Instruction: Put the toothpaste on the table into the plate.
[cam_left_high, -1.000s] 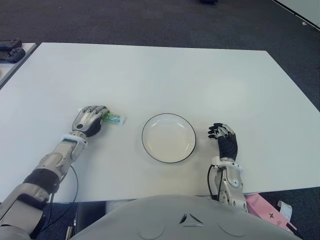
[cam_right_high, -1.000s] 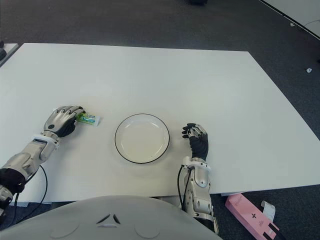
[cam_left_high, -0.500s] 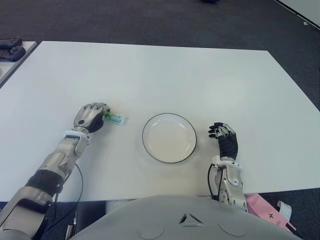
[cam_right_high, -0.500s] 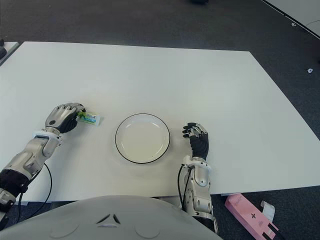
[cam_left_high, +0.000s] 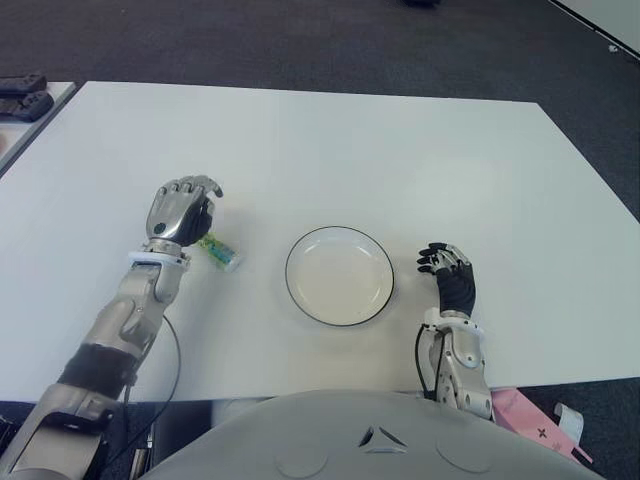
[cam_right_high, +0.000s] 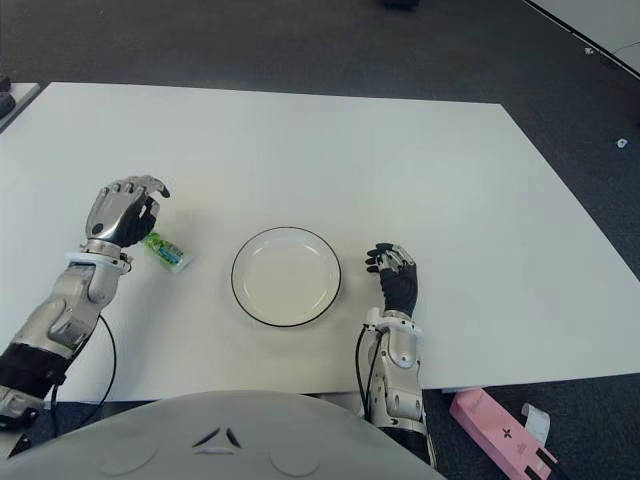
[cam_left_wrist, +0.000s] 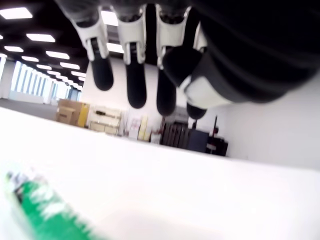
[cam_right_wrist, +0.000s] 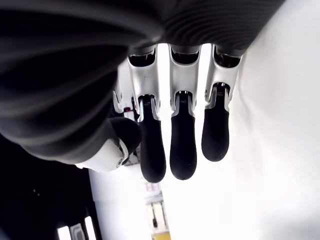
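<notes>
Toothpaste (cam_left_high: 219, 252) lies flat on the white table (cam_left_high: 400, 150), left of the plate (cam_left_high: 339, 275) and clearly apart from its rim. It is a small green and white tube, turned diagonally, with one end pointing to the far left and the other to the near right. The left hand (cam_left_high: 179, 210) is just on the far left side of the tube, and its fingers (cam_left_wrist: 135, 75) are loosely curved and separated from the thumb, with nothing between them. In the left wrist view the tube is on the table surface beneath the hand, not in the grasp. The right hand (cam_left_high: 449, 280) shows to the right of the plate, near the front edge of the table, with its fingers (cam_right_wrist: 182, 145) relaxed and holding nothing. The plate is white with a dark rim.
</notes>
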